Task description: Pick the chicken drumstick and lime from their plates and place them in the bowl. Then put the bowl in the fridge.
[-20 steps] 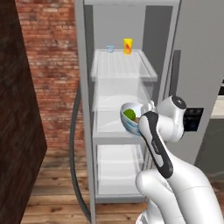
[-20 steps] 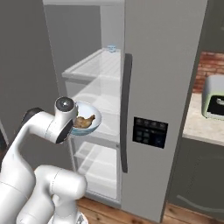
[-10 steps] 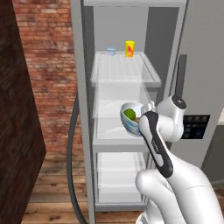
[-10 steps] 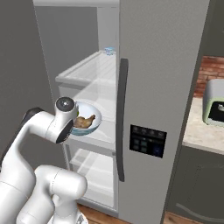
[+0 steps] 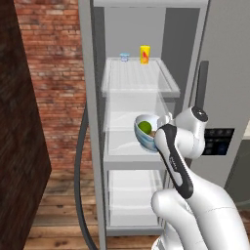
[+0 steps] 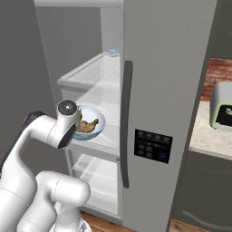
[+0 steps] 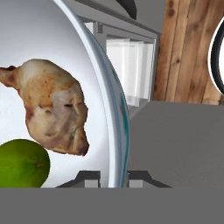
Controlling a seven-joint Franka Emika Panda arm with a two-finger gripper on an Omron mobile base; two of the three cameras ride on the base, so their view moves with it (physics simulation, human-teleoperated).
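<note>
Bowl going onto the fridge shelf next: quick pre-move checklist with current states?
1. Drumstick in bowl: ok.
2. Lime in bowl beside the drumstick: ok.
3. Pincer shut on the bowl's rim, one finger each side of the wall: ok.
4. Fridge door open, shelves exposed: ok.
5. Middle shelf ahead of the bowl free of items: ok as far as visible; the bowl and arm hide part of it.
6. Bowl level enough to keep the food in: cannot tell exactly; nothing has spilled.
</note>
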